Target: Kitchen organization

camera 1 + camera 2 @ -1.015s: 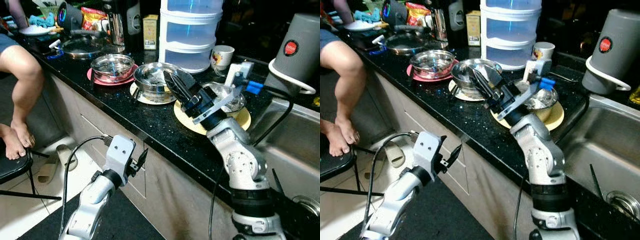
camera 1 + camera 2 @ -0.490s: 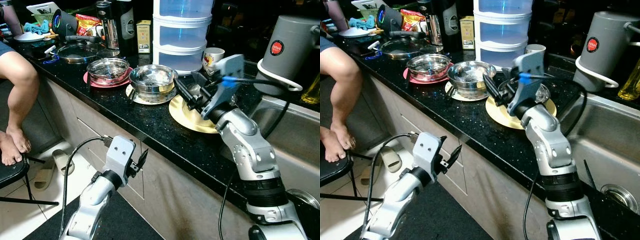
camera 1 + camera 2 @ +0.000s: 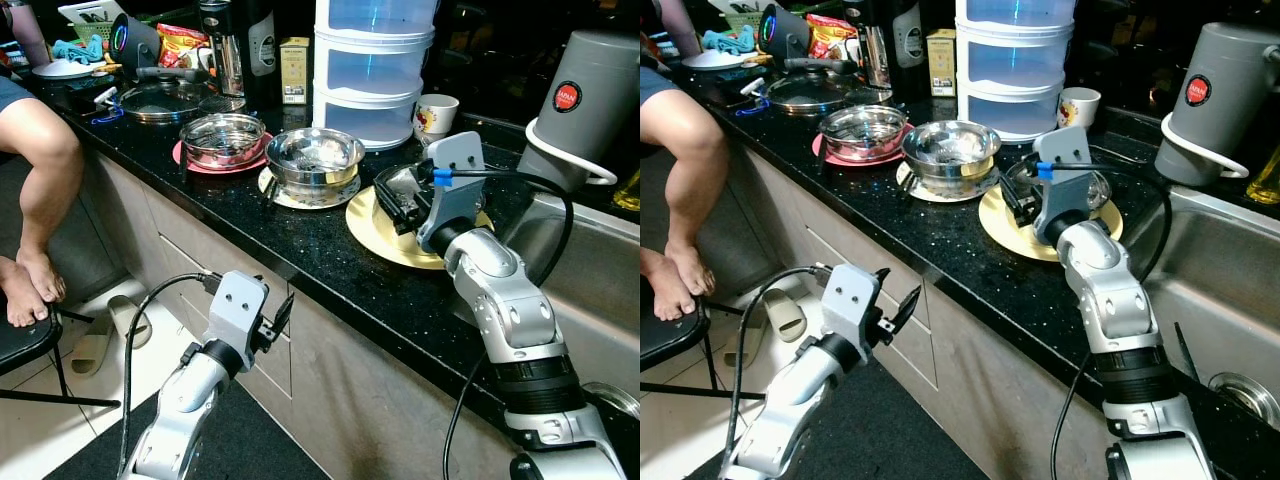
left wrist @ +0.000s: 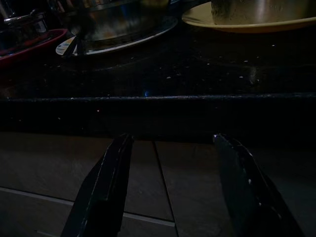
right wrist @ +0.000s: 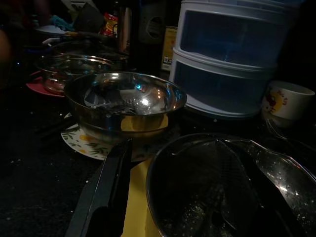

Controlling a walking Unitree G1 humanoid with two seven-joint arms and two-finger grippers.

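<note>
A steel bowl (image 5: pixel 197 207) sits on a yellow plate (image 3: pixel 375 232) near the counter's front edge. My right gripper (image 3: pixel 398 205) is open at this bowl. Its left finger (image 5: pixel 106 197) lies outside the rim and the other reaches over the bowl's inside. To the left, a second steel bowl (image 3: pixel 313 155) rests on a flowered plate and a third (image 3: pixel 222 135) on a pink plate. My left gripper (image 4: pixel 173 140) hangs open and idle in front of the cabinet below the counter.
Behind the bowls are a stacked white container (image 3: pixel 375 60), a mug (image 3: pixel 437 112) and a grey jug (image 3: pixel 585 100). A sink (image 3: pixel 590 290) lies to the right. A lidded pan (image 3: pixel 160 100) is far left. A person's leg (image 3: pixel 40 170) and slippers (image 3: pixel 125 315) are at left.
My right gripper has swung from the flowered-plate bowl over to the bowl on the yellow plate and dropped to its rim. The view shifted slightly. The left arm has not moved.
</note>
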